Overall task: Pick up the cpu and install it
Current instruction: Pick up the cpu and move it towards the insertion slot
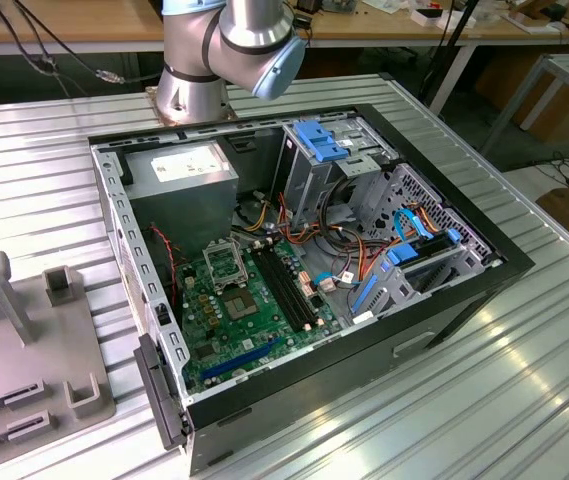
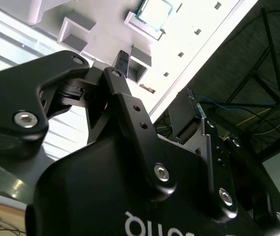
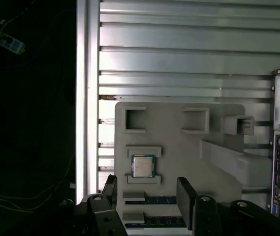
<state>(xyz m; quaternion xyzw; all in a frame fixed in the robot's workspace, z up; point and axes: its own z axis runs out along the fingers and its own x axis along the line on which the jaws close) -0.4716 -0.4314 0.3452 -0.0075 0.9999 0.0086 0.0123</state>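
Observation:
The cpu [image 3: 142, 166], a small square chip with a silver top, lies flat in a recess of the grey holder plate [image 3: 179, 147]; it is also seen in the second wrist view [image 2: 153, 12]. My gripper [image 3: 148, 194] hangs above the plate, open, with one dark finger [image 3: 111, 189] on each side and nothing between them. In the second wrist view the gripper [image 2: 152, 88] is apart from the chip. The socket frame [image 1: 226, 264] sits on the green board [image 1: 254, 315] inside the open computer case [image 1: 504, 265].
The grey holder plate [image 1: 24, 340] with upright blocks lies on the ribbed metal table at the exterior view's left of the case. Memory sticks [image 3: 154, 200] rest in slots near the chip. Cables, drive bays and a power supply [image 1: 189, 170] crowd the case.

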